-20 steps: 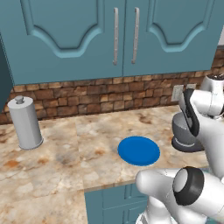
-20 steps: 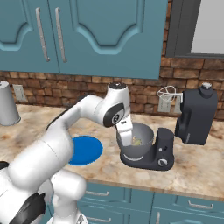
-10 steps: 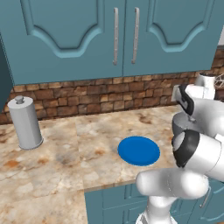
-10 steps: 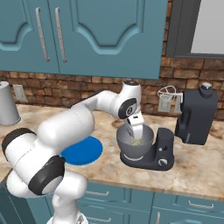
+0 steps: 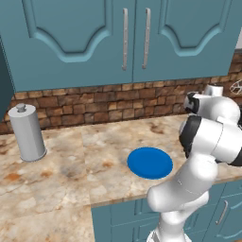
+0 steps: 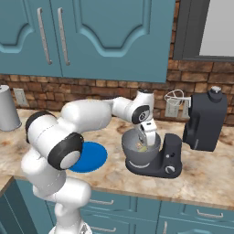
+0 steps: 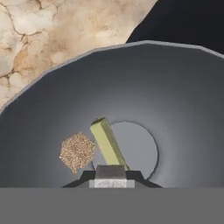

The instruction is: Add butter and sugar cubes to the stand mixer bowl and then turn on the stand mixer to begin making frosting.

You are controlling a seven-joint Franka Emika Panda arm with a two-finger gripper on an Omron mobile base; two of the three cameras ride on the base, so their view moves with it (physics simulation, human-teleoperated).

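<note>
My gripper (image 7: 110, 171) reaches down into the stand mixer bowl (image 7: 183, 109), above the near end of the butter (image 7: 108, 144), a thin yellowish stick that slants toward the bowl's flat bottom. Just left of the stick, a brown, grainy sugar cube (image 7: 77, 151) lies on the bowl floor. From the right base view the gripper (image 6: 147, 137) dips past the rim of the grey bowl (image 6: 136, 156), which sits on the dark stand mixer (image 6: 170, 157) with its white-ringed knob low on the column.
A blue plate (image 6: 91, 156) (image 5: 150, 162) lies on the counter left of the mixer. A tall grey canister (image 5: 27, 132) stands far left by the brick wall. The mixer's dark boxy head (image 6: 206, 121) stands tilted back on the right. Teal cabinets hang overhead.
The hand has swung rightward from the bowl's left side to over the bowl and dipped inside it, not holding the butter. The forearm has rolled round.
</note>
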